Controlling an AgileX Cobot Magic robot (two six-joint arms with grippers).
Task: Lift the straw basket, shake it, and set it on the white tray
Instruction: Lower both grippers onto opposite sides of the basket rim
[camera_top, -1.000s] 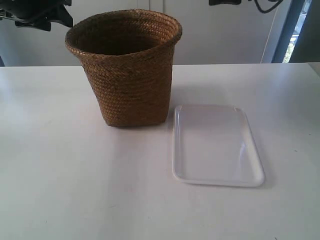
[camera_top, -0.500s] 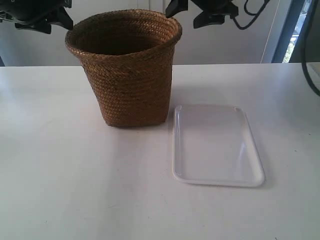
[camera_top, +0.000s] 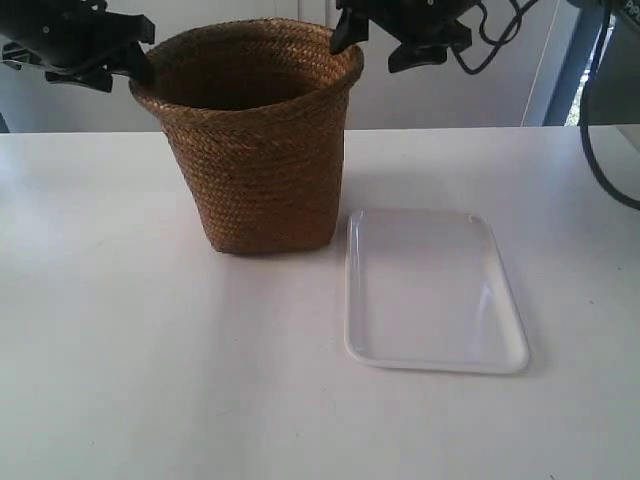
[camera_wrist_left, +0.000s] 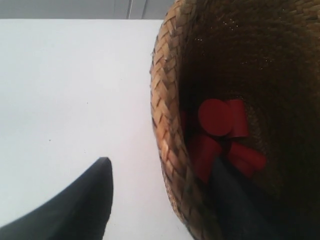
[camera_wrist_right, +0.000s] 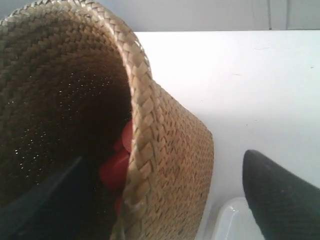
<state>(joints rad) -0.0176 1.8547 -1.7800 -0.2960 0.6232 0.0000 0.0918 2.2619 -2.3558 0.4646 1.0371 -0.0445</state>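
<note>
Straw basket (camera_top: 255, 150) rim | straddled by left pincer (camera_wrist_left: 159, 162) | right pincer (camera_wrist_right: 164, 156) likewise

— What has been changed?
— The right gripper (camera_top: 385, 45), barely seen at the top edge a second ago, has been brought down to the basket (camera_top: 255, 150) rim.
— And opposite?
— The left gripper (camera_top: 118, 68) has been lowered and shifted closer to the rim.

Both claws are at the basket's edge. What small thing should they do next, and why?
Probably close both. The left gripper and right gripper are open, each straddling the rim of the straw basket, one finger inside, one outside; the basket stands unlifted on the table, beside the white tray.
</note>
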